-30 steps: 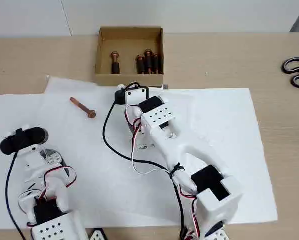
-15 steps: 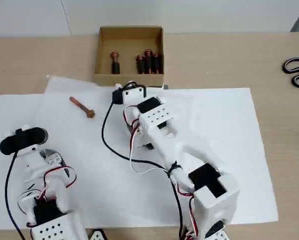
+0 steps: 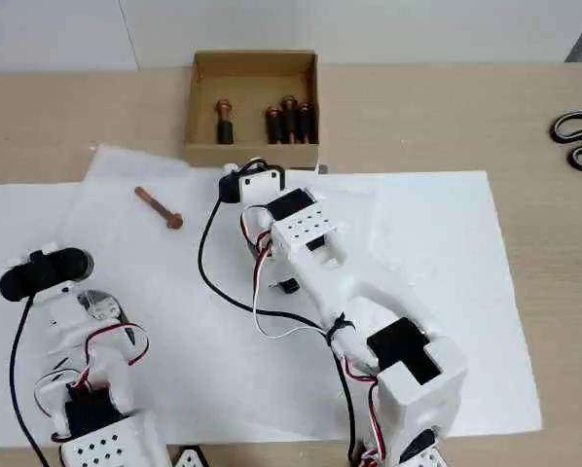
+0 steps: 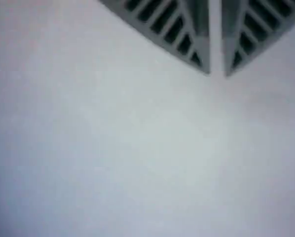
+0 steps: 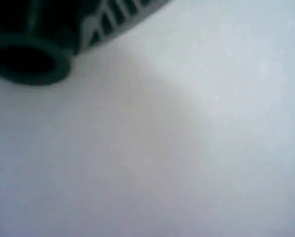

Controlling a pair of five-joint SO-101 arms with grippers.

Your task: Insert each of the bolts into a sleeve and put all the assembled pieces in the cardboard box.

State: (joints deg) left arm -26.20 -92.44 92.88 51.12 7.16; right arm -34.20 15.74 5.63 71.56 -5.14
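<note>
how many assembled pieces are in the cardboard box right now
4 assembled pieces: one alone at the left of the cardboard box, three side by side toward its right. Its near wall may hide more.

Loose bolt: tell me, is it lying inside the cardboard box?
No, the loose bolt lies on the white paper, outside the cardboard box and apart from it.

Copper-brown bolt (image 3: 160, 207); white paper (image 3: 447, 243); plain brown cardboard box (image 3: 253, 66); pale tan table (image 3: 437, 117); black scissors (image 3: 578, 139); blackish sleeve (image 5: 29, 59); white arms (image 3: 315, 243), black motors (image 3: 403, 350).
</note>
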